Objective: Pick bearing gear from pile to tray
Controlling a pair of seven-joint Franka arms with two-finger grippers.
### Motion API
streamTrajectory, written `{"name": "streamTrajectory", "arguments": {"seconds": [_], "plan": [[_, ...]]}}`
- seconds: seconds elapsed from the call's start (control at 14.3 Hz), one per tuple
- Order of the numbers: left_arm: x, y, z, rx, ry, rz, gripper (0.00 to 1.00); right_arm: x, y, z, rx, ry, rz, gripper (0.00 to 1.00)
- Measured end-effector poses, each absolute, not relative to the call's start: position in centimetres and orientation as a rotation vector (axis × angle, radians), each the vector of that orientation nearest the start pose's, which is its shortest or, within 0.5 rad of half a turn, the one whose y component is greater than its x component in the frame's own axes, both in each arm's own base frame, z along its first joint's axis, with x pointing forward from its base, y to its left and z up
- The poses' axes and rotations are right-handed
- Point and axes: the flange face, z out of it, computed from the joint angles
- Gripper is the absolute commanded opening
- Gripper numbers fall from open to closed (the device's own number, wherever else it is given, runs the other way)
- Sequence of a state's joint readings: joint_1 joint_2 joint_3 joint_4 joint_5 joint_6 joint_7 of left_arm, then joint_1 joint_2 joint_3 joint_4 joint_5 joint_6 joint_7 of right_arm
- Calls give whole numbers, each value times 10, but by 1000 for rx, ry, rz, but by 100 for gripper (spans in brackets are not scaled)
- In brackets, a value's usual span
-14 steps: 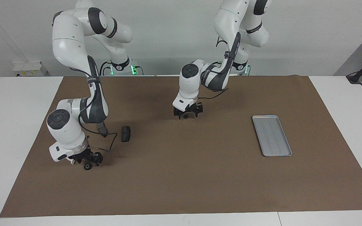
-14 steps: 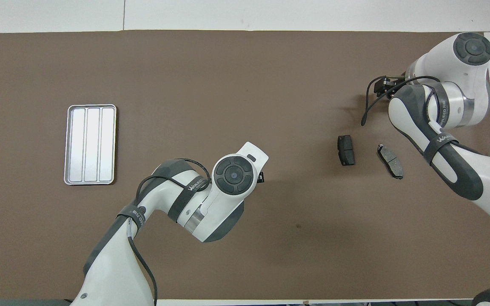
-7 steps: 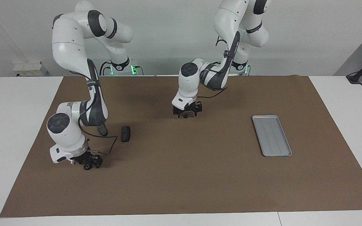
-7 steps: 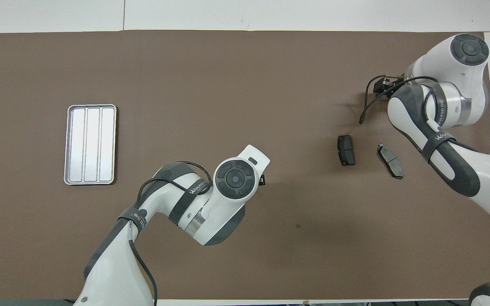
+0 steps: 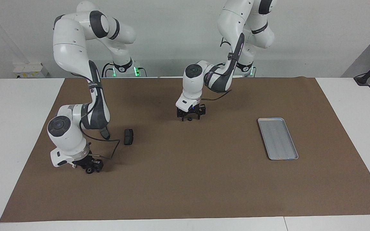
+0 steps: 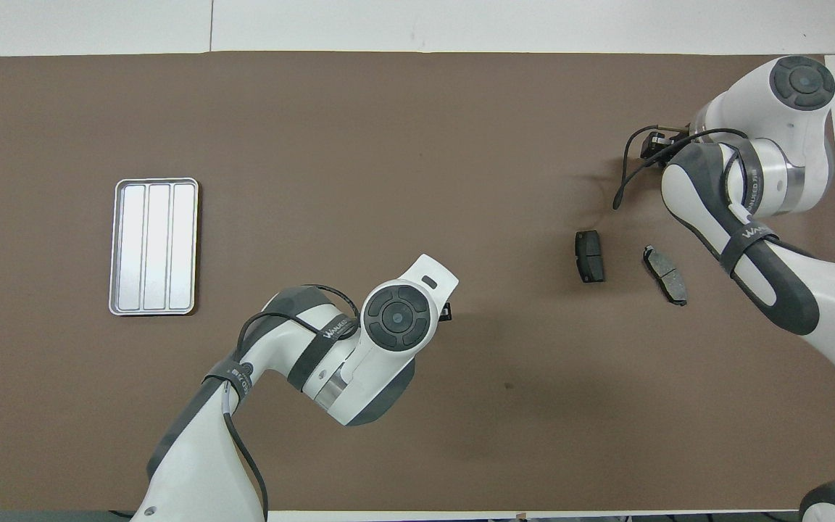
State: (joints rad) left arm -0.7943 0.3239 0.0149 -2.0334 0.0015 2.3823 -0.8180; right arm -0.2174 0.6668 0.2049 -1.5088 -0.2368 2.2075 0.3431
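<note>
tray holding no parts, left gripper spread around small black piece, right gripper state unclear

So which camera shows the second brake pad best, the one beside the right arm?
The overhead view: that brake pad lies in plain sight on the brown mat. In the facing view the right arm partly hides it; only the other pad shows whole.

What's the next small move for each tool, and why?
Probably finish closing both. The left tool sits low on the mat, straddling a small black round piece; the right tool is down around another black round piece. The tray lies bare toward the left arm's end, so nothing is delivered yet.
</note>
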Motion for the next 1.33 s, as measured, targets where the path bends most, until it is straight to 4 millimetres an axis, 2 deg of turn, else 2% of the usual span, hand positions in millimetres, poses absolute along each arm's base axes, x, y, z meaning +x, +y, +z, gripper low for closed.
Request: {"name": "streamTrajectory", "arguments": {"seconds": [0.07,0.21,0.28,0.49,0.77,0.91,0.98,1.12,1.33], "plan": [[426,-421,288,-3155,-59,-35,60,714,-44,283,-3171,430,-95,69],[427,-421,290,-3157,-61,-39,16,714,-49,283,-3169,442,-95,62],[427,-421,293,-3161,-61,-44,0,714,-50,283,-3168,446,-95,61],[427,-420,295,-3162,-65,-48,0,715,-51,285,-3156,460,-98,45],[431,-417,296,-3162,-77,-54,0,717,-50,287,-3139,471,-118,0],[443,-409,306,-3159,-93,-62,0,717,-51,287,-3133,479,-117,0],[455,-399,317,-3158,-92,-64,0,717,-51,287,-3132,479,-117,0],[488,-358,352,-3157,-77,-71,0,717,-51,287,-3132,479,-117,0],[533,-258,394,-3149,-49,-62,0,716,-50,288,-3137,480,-92,0]]}}
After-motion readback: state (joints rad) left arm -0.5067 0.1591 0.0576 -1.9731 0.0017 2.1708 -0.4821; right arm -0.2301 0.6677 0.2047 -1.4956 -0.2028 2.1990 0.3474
